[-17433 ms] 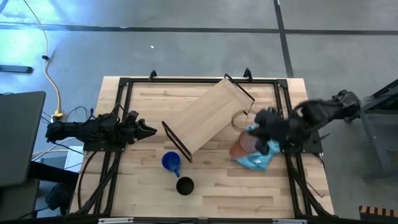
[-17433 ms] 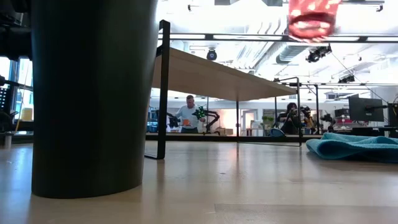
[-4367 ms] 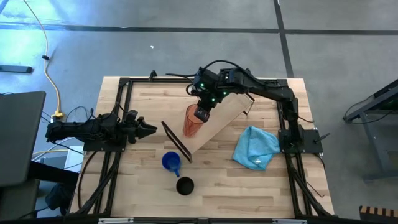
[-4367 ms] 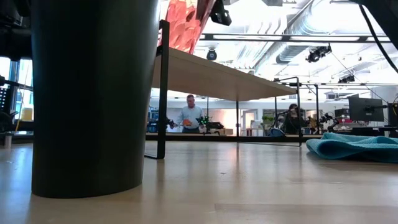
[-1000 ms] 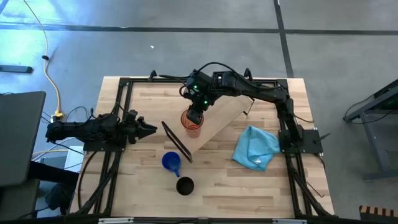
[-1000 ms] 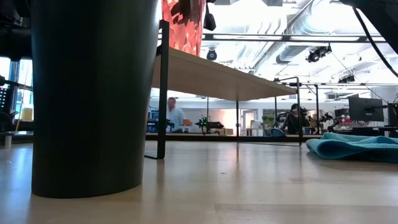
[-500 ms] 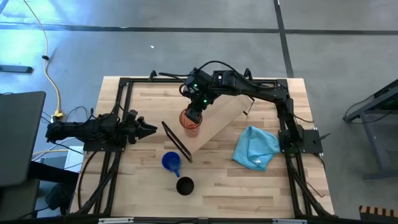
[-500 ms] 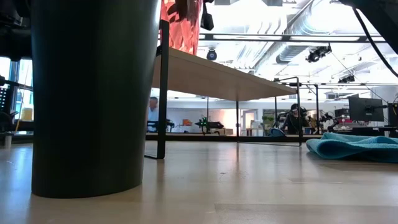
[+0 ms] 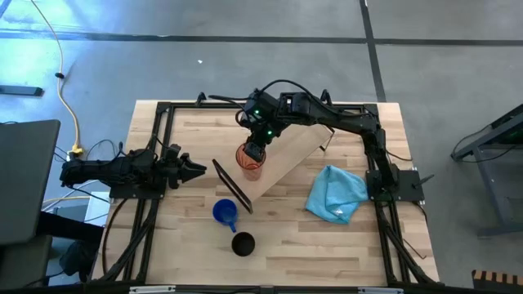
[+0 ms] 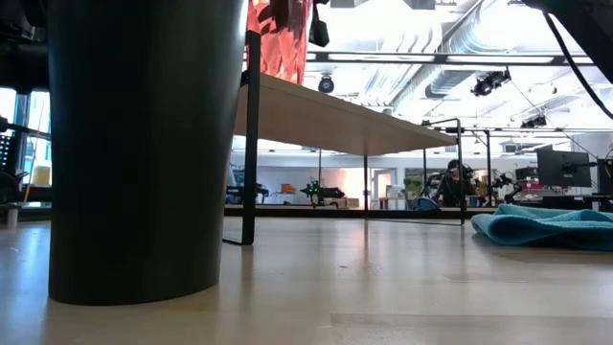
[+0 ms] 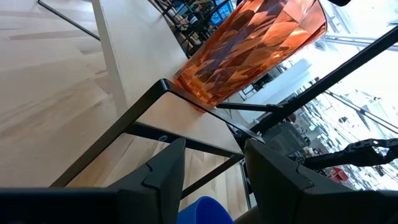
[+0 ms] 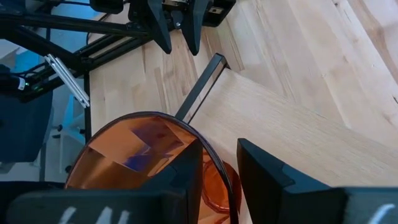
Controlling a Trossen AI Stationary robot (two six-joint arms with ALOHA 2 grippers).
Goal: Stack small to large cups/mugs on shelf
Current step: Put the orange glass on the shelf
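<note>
- Since a moment ago, your right claw point(image 9: 254, 153) hasn't moved, fingers straddling the orange tumbler's point(image 9: 251, 162) rim on the shelf point(image 9: 286, 147).
- Left claw point(image 9: 194, 170) waits, narrowly parted.

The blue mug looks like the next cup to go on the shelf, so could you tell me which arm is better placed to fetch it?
Probably the left. The left gripper hangs open and empty near the blue mug, while the right gripper is busy with the orange tumbler on the shelf.

Bright overhead ceiling lights point(image 10: 460, 24) glare white behind a dark, backlit black cup point(image 10: 144, 144), while the wooden surface point(image 9: 196, 245) is evenly lit.
</note>
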